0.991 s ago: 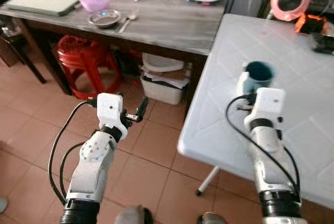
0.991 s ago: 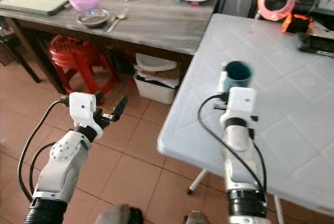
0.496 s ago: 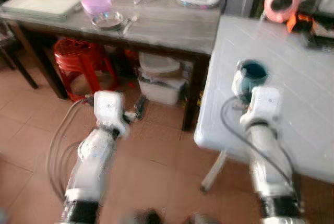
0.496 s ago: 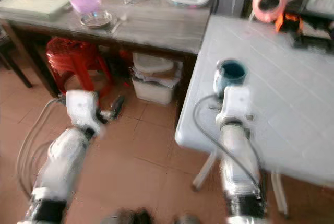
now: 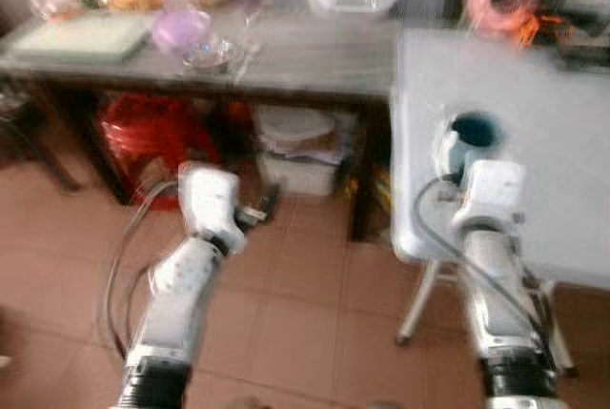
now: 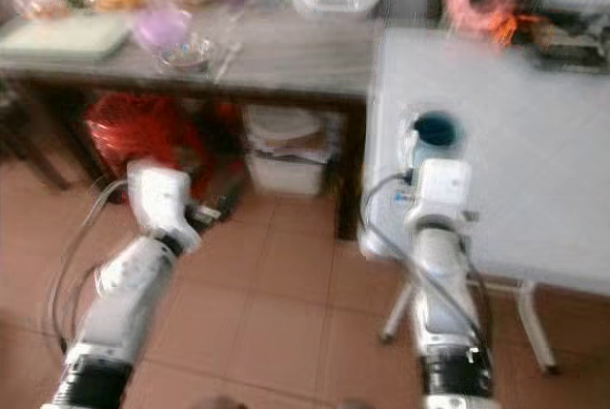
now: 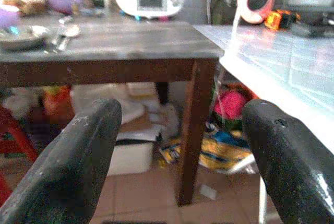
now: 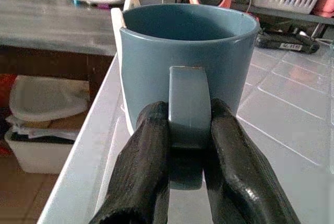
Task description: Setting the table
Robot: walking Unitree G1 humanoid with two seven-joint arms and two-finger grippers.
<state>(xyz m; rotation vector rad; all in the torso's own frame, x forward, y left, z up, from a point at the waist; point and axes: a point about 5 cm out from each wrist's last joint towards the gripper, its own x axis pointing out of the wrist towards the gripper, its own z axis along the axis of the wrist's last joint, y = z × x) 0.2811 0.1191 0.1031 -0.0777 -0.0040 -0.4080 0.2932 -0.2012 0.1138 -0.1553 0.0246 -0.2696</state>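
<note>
Right gripper (image 8: 185, 130) pinches the handle of a blue mug (image 8: 188, 62) at the near left corner of the white table (image 8: 292, 130), a good hold since the mug looks hard, smooth and easy to break, while the left gripper (image 7: 177, 145) hangs open.
</note>
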